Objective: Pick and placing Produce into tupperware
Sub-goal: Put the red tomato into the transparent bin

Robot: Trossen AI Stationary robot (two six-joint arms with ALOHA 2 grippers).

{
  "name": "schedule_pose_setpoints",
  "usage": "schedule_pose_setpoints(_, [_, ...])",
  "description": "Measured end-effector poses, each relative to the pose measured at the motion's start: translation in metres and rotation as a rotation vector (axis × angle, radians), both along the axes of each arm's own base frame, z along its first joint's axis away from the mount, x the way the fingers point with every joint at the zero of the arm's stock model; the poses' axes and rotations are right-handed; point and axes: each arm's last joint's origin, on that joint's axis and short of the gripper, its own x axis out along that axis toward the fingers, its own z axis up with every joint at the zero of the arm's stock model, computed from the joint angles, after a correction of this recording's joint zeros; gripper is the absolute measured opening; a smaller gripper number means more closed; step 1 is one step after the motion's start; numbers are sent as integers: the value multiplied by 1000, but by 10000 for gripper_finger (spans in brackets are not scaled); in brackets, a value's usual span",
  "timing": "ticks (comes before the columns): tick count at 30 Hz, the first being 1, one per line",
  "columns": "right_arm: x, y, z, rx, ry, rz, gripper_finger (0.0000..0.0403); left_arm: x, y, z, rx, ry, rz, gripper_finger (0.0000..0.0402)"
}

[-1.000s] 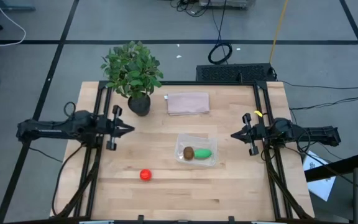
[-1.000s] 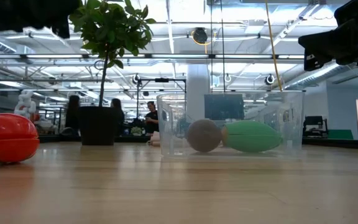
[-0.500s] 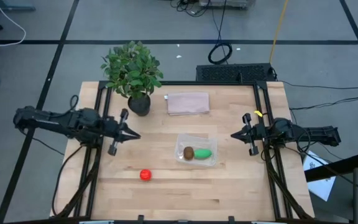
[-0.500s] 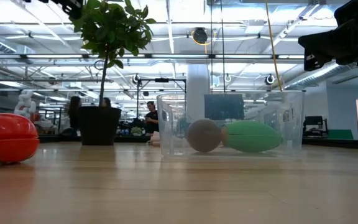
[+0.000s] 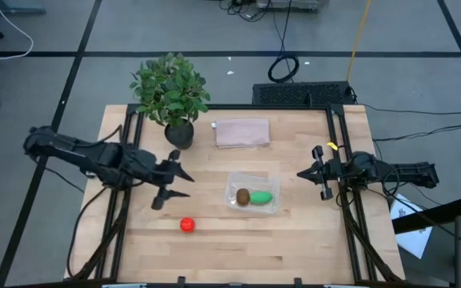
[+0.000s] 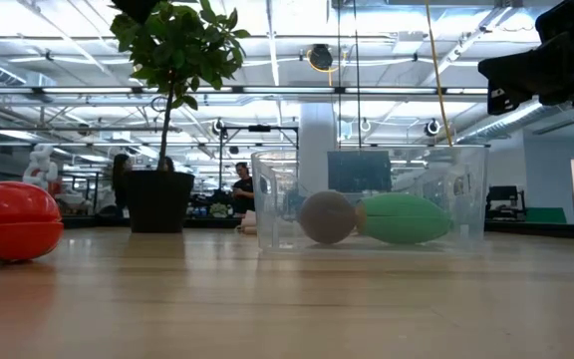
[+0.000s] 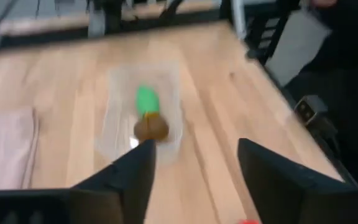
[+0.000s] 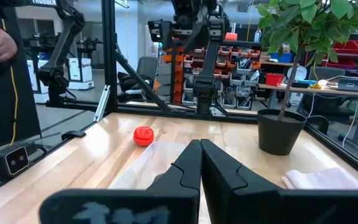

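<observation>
The clear tupperware [image 5: 253, 198] stands on the table right of the middle, with the brown kiwi-like piece [image 5: 243, 196] and the long green piece [image 5: 262, 197] lying in it. On the bare wood toward the near edge, left of the tupperware, rests the round red piece [image 5: 187, 225]. My left gripper [image 5: 186, 184] hangs open above the table, left of the tupperware and beyond the red piece; nothing is between its fingers [image 7: 138, 180]. At the table's right side my right gripper [image 5: 299, 174] waits, shut and holding nothing.
A potted plant [image 5: 170, 92] stands at the far left of the table, and a flat pinkish piece [image 5: 242, 133] lies to its right. Black frame rails run along the table's left and right sides. People show in the room beyond the table.
My left gripper has moved toward the table's right and near edges, closer to the tupperware and the red piece. It has turned a little toward the near edge, and its fingers have opened. The produce and the tupperware have stayed in place.
</observation>
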Motion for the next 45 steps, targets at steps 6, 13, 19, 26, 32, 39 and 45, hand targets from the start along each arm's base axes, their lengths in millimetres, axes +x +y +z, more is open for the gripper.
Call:
schedule_pose_setpoints(6, [0, 0, 0, 0, 4, 0, 0, 9, -2, -2, -113, 189, 135, 293])
schedule_pose_setpoints(13, [0, 0, -1, -1, 14, 0, 0, 21, -17, -26, -271, 442, 169, 327])
schedule_pose_setpoints(19, [0, 0, -2, -1, 15, 0, 0, 28, -31, -50, -302, 638, 209, 322])
schedule_pose_setpoints(26, [0, 0, -2, -1, 21, 0, 0, 40, -49, -75, -309, 765, 262, 320])
schedule_pose_setpoints(32, [0, 0, -2, -1, 20, 0, 0, 50, -58, -101, -286, 878, 290, 334])
schedule_pose_setpoints(39, [0, 0, -2, 0, 21, 0, 0, 59, -62, -120, -283, 932, 322, 355])
schedule_pose_setpoints(45, [0, 0, -2, 0, 21, 0, 0, 67, -68, -119, -344, 884, 260, 360])
